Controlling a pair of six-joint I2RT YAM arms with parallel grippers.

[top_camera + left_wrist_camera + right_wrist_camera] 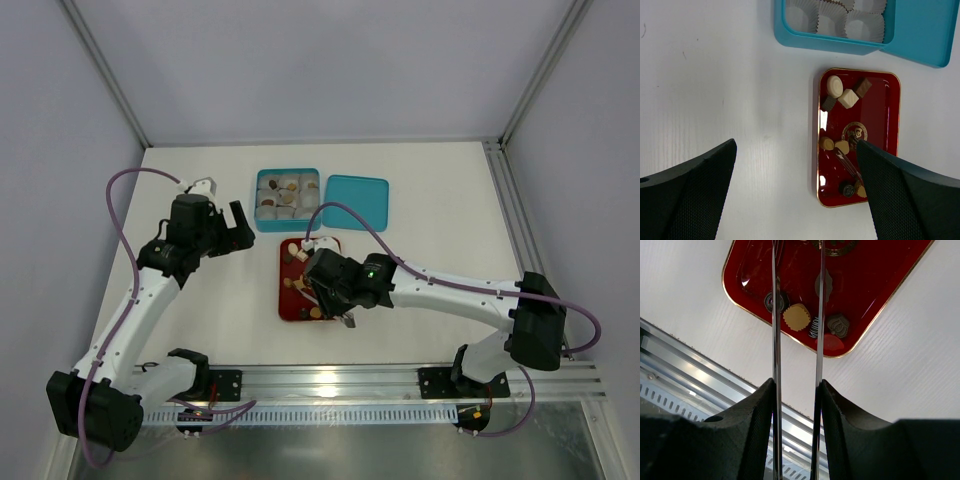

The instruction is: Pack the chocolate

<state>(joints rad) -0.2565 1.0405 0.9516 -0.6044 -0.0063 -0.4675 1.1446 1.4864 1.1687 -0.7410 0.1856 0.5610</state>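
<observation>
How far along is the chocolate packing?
Done: a few small brown and cream chocolates lie in the white paper cups of the square teal box. In hand: the right hand grips thin metal tweezers over the red rectangular tray. Left: several chocolates there, some cups empty.

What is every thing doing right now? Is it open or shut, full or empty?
Left gripper: open, holding nothing.
Right gripper: shut on the tweezers.
Tweezers: blades apart, over the red tray.
Red tray: holds several chocolates.
Blue box: open; some paper cups filled, some empty.
Lid: off, lying flat beside the box.
</observation>
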